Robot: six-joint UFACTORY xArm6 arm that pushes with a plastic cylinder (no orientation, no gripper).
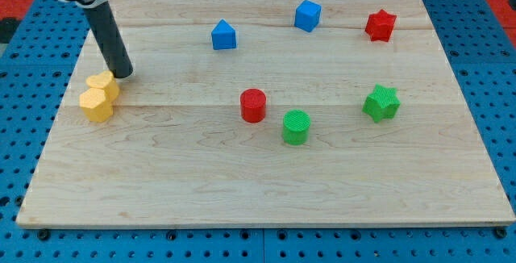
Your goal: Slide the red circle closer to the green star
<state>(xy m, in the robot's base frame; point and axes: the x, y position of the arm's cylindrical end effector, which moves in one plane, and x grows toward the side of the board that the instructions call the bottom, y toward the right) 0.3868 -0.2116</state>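
Observation:
The red circle (253, 105) stands near the board's middle. The green star (380, 102) is to its right, at about the same height in the view. A green circle (296, 127) sits between them, just below and right of the red circle. My tip (125, 75) is far to the view's left, touching or nearly touching the upper yellow block (103, 85), well away from the red circle.
A second yellow block (96, 104) lies against the first at the left. A blue triangle-like block (223, 35) and a blue cube (307, 15) are at the top. A red star (380, 25) is at top right. The wooden board (266, 190) rests on a blue pegboard.

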